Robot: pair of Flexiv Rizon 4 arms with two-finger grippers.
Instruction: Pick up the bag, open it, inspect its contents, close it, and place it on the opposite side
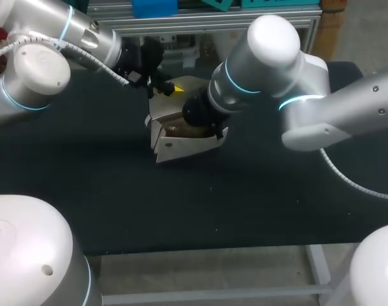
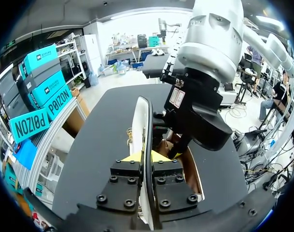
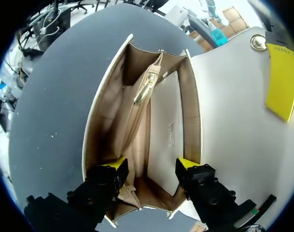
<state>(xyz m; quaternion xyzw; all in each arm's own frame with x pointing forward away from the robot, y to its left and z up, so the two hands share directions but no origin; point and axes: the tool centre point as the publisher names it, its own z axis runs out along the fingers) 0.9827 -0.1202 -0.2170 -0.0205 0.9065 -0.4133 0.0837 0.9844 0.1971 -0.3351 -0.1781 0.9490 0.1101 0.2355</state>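
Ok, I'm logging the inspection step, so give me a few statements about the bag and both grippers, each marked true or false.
1. The bag stands open on the table. True.
2. The left gripper is shut on the flap. True.
3. The right gripper is pinching the zip pull. False: its fingers stand open at the bag's mouth, and the gold zip pull lies ahead of them, untouched.
4. The bag's lining is bright red. False: it is tan.
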